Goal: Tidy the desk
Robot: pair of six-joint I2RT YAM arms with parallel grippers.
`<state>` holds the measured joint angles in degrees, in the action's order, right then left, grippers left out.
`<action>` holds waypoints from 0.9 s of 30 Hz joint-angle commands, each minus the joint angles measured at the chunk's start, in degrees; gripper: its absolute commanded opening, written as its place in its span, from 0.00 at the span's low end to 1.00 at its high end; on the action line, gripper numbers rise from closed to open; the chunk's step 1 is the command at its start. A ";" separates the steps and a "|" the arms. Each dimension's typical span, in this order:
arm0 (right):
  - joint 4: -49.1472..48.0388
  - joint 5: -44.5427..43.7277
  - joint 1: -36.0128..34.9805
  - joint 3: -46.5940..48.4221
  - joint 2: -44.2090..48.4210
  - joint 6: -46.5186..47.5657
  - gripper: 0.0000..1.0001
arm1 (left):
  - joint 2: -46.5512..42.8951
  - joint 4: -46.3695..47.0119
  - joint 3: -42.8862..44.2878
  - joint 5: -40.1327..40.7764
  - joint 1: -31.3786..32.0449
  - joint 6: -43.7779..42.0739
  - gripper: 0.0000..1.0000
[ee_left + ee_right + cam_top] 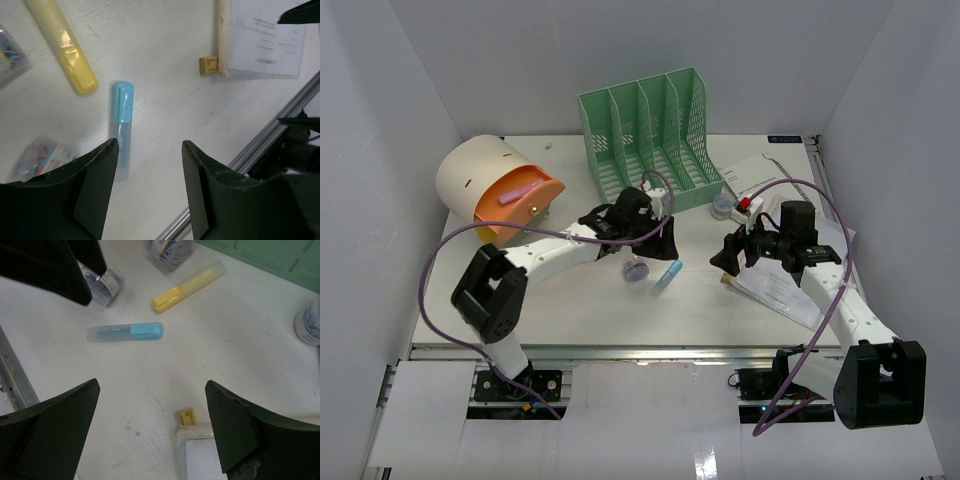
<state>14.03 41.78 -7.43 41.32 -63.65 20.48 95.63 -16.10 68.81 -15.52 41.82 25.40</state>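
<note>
Since the large flat white surface (570, 310) spreads beneath both arms with loose stationery near its middle, the coming move turns on where the slim light-blue plastic highlighter with the clear barrel (122, 125) lies from the left tool (150, 145). That tool hangs over it with its jaws spread and nothing between them. In the left wrist view the highlighter is not centred in the gap: it sits off to one side, its clear end slipping under the finger (95, 185) that stands nearer the long yellow plastic highlighter (62, 45). Its long axis runs roughly along the fingers' own length, so across the line on which they close, which I judge suits a pinch once the tool shifts sideways to bring the barrel into the middle. A blurred clear packet or jar (40, 155) lies just beside the same finger; I cannot tell whether it touches the highlighter. The right tool (151, 385) is also spread wide and empty, hovering over the corner of a clear mesh document pouch (200, 455), with the blue highlighter well ahead of it. The left arm is plainly the nearer, and the green mesh file rack (650, 130) stands behind it.
</note>
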 commanded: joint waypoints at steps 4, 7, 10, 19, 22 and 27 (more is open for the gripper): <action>-2.43 -8.21 1.53 0.97 -0.04 -3.36 0.86 | 12.00 -2.04 16.57 20.89 5.20 7.57 0.53; -2.43 -8.14 2.20 1.11 0.33 -3.66 0.87 | 18.62 -7.24 22.49 29.03 6.99 5.93 0.52; -2.51 -7.87 2.42 1.21 0.54 -3.95 0.88 | 25.55 -14.19 31.96 33.73 7.83 4.87 0.52; -2.32 -7.33 3.02 1.31 0.56 -4.15 0.89 | 31.98 -20.30 39.85 41.93 8.90 2.42 0.52; -2.34 -7.33 3.17 1.28 0.43 -4.22 0.90 | 32.99 -21.19 40.00 43.67 8.90 2.04 0.52; -2.34 -7.33 3.48 1.22 0.28 -4.22 0.90 | 34.91 -22.23 39.91 43.63 8.90 1.67 0.51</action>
<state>13.30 34.24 -4.49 41.34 -64.12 16.69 130.22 -36.78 106.42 25.50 50.54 27.87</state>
